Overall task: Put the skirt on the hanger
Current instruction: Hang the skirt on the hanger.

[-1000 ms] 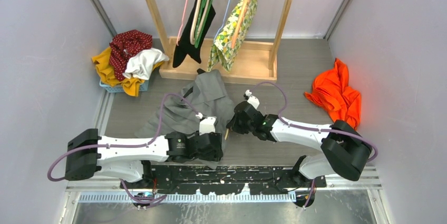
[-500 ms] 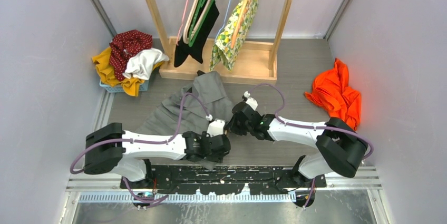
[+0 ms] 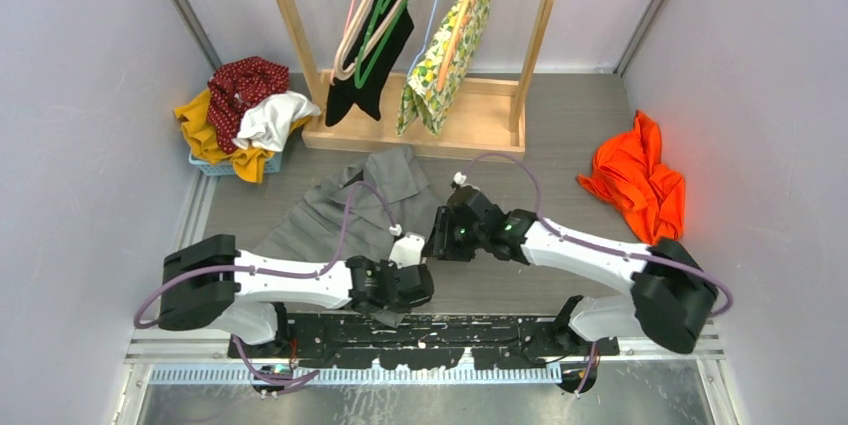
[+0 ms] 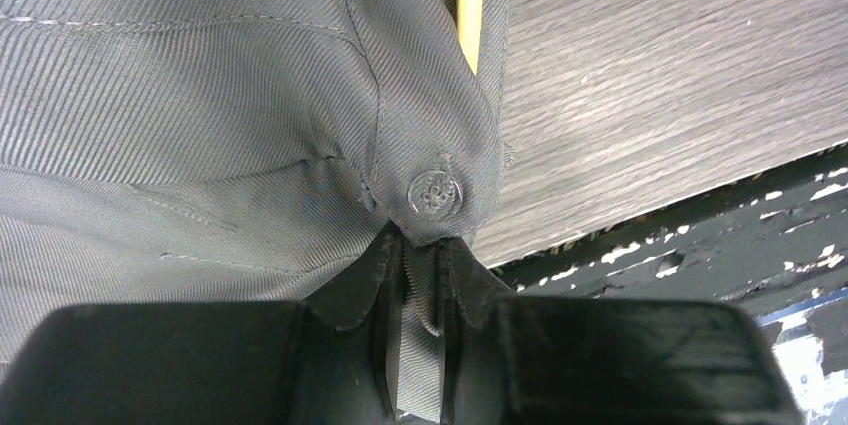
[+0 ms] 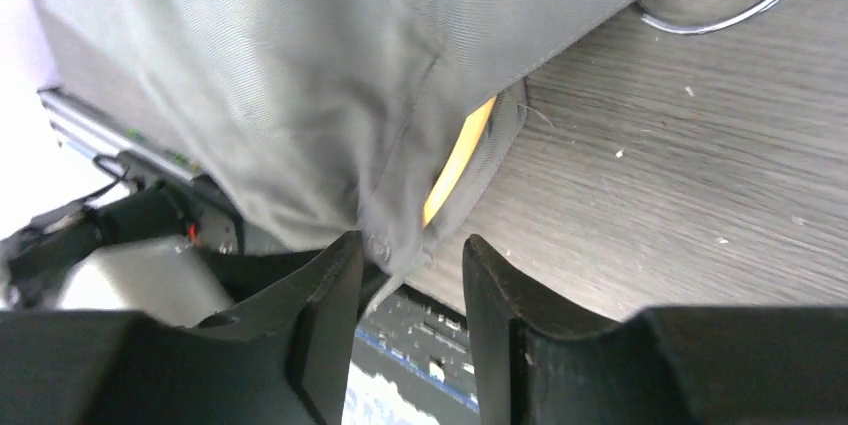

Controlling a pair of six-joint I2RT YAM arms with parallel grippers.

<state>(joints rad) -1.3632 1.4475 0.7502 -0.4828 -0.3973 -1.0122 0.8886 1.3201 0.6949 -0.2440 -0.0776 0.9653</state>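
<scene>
At the near edge of the table [image 3: 570, 115], left of centre, the skirt [image 3: 340, 215] lies flat, with its near right corner under both wrists. The left wrist view shows the grip: the left gripper [image 4: 421, 245] has its fingers pressed together on the waistband corner just below a button [image 4: 433, 190]. Only the wrist views show the yellow hanger [image 5: 456, 158], a sliver inside the fabric. In the right wrist view the right gripper [image 5: 410, 245] stands with its fingers spread either side of that corner, clamping nothing.

Farther back stands a wooden rack [image 3: 455, 125] with a black garment [image 3: 365, 70] and a lemon-print garment [image 3: 440, 60]. A heaped basket [image 3: 228, 167] sits far left, and an orange cloth [image 3: 640, 180] to the right.

Most of the hanger is hidden. A wire hook [image 5: 740, 11] is cut off by the frame.
</scene>
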